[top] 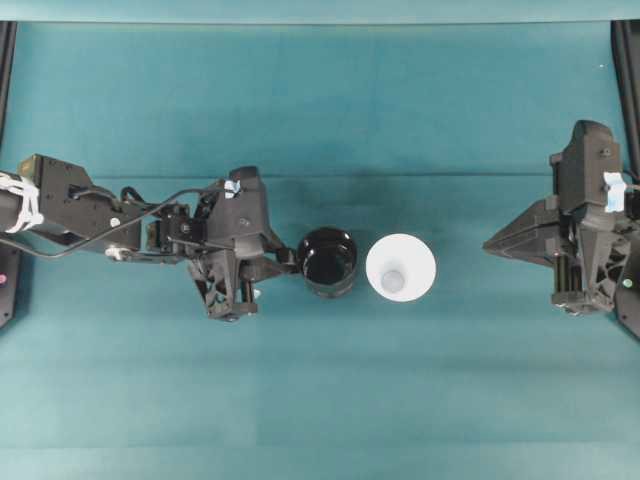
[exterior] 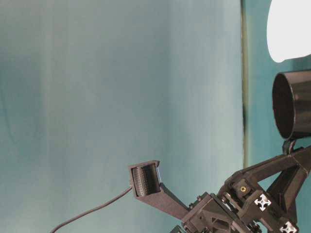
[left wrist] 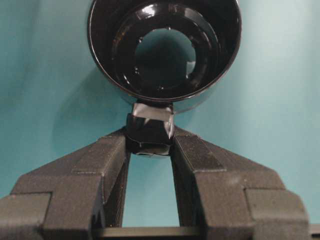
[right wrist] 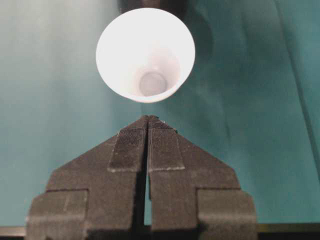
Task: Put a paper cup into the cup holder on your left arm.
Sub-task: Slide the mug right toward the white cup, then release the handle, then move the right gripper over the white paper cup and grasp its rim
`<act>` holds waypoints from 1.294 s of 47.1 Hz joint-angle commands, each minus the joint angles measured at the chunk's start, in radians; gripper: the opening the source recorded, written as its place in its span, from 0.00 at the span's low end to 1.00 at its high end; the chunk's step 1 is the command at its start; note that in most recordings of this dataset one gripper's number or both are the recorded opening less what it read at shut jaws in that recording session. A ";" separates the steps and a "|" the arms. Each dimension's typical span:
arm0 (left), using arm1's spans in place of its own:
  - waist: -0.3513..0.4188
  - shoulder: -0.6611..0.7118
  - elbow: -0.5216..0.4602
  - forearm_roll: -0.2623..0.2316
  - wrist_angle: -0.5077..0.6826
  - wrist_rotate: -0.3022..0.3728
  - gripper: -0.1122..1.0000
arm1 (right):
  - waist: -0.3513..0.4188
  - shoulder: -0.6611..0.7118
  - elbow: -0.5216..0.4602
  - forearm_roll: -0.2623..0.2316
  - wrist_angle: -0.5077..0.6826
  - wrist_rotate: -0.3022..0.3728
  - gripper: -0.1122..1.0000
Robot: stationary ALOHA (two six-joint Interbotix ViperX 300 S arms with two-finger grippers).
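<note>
Gripping the cup holder [left wrist: 164, 50] by its taped handle stub, my left gripper [left wrist: 150, 142] is keeping its fingers [left wrist: 107, 160] partly closed, one on each side of the stub. In my left wrist view the holder is sitting just past the fingertips, open mouth facing the camera, its glossy black inside showing. In the overhead view the left arm [top: 70, 205] is reaching in from the left, with the holder at its tip near the middle of the teal table [top: 320, 400]. Just beyond it, close but apart, the paper cup [top: 400, 267] is standing upright, mouth up. Farther right, well apart from the cup, my right gripper [top: 488, 246] is idling with its fingers [right wrist: 130, 145] pressed together, holding nothing, tips pointing at the cup.
</note>
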 commanded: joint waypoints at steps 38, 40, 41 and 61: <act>0.003 -0.015 -0.015 0.002 0.015 0.000 0.48 | -0.002 0.000 -0.023 0.003 -0.005 0.006 0.10; 0.002 -0.020 -0.014 0.002 0.015 0.000 0.59 | 0.000 -0.002 -0.021 0.003 -0.005 0.005 0.10; 0.003 -0.021 -0.012 0.000 0.015 0.002 0.67 | -0.002 0.000 -0.021 0.003 -0.005 0.006 0.10; 0.012 -0.032 -0.009 0.000 0.015 0.002 0.82 | -0.002 0.000 -0.023 0.003 0.000 0.006 0.10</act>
